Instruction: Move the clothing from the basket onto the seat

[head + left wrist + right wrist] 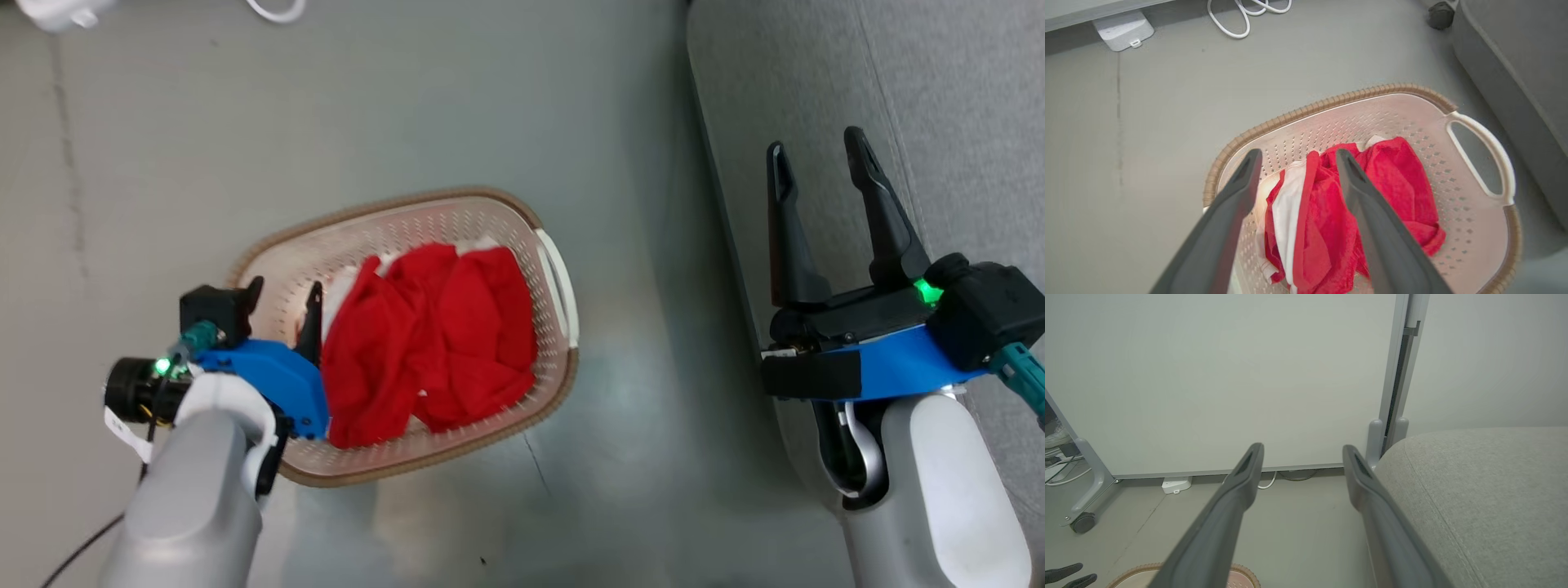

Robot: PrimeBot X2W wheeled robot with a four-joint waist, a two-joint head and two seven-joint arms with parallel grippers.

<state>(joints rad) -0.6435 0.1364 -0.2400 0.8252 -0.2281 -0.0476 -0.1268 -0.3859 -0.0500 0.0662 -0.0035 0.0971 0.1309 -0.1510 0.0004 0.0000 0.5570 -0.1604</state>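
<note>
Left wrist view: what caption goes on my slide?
Open left fingers point down at red clothes in the white basket.

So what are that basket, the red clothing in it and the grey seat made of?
The basket looks like smooth moulded cream plastic, punched with holes; its brown rim looks woven, perhaps moulded too. The clothing seems thin soft fabric, matte and creased, with white trim. The seat looks like matte grey woven upholstery with a stitched seam.

It looks like a lab or test room staged as a home corner: bare grey floor [1147,122], a white partition [1208,375] on castors [1081,523], loose cables [1240,36], a grey seat [1486,490] and a basket [1331,104].
</note>
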